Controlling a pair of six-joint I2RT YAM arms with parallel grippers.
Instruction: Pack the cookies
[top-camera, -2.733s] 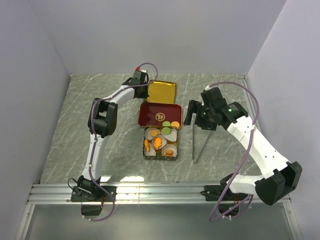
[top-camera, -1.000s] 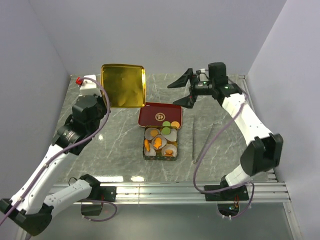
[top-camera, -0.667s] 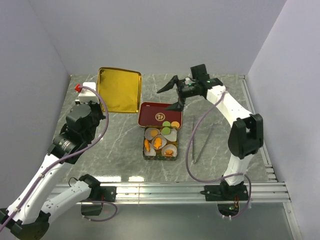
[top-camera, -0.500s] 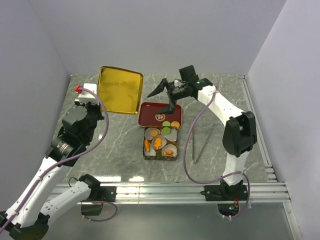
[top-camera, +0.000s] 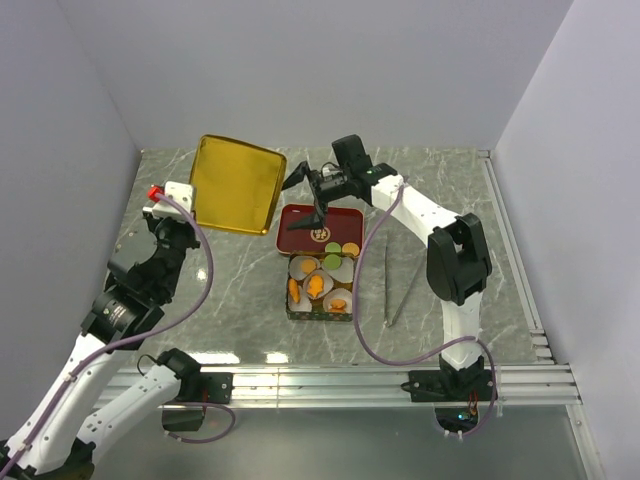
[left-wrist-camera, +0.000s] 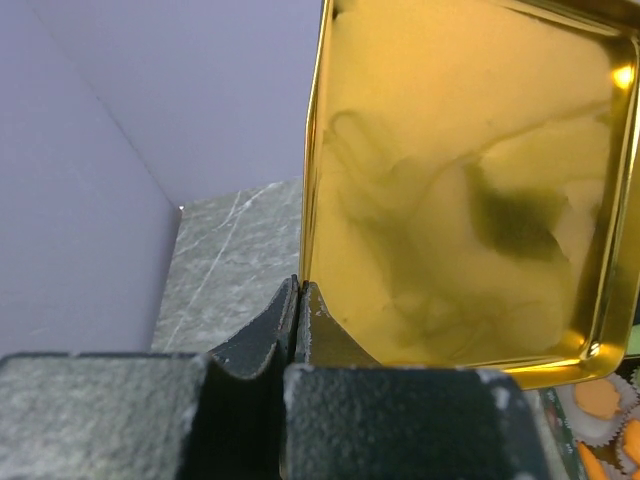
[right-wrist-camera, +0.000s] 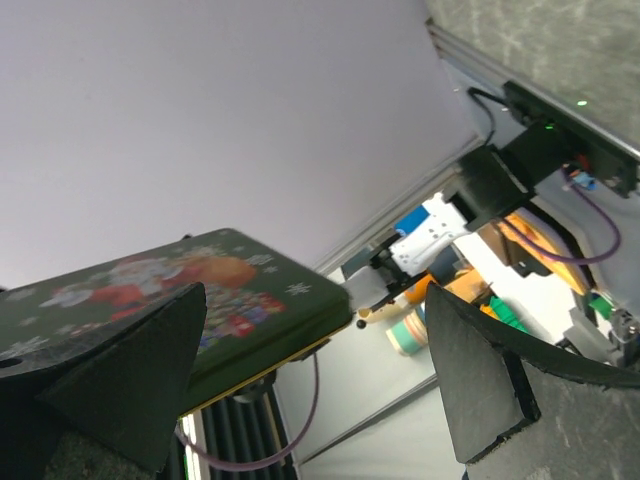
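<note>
The cookies (top-camera: 318, 285), orange rounds in white paper cups with a green one among them, fill an open tin (top-camera: 291, 312) at mid-table. A green and an orange cookie (top-camera: 341, 248) lie on a red tray (top-camera: 305, 230) just behind it. My left gripper (top-camera: 192, 200) is shut on the left edge of the gold-lined tin lid (top-camera: 235, 185), held up and tilted at the back left. In the left wrist view the gripper (left-wrist-camera: 298, 300) pinches the lid (left-wrist-camera: 470, 190). My right gripper (top-camera: 303, 203) hangs open over the red tray's back edge, just right of the lid. In the right wrist view the gripper (right-wrist-camera: 310, 380) faces the lid's printed outside (right-wrist-camera: 170, 290).
A pair of metal tweezers (top-camera: 388, 285) lies on the marble table right of the tin. Grey walls close in the left, back and right. An aluminium rail (top-camera: 320, 380) runs along the near edge by the arm bases.
My right gripper has swung left from the back right to just beside the lid, staying open. The left arm has raised the lid and carried it left, still gripping it.
</note>
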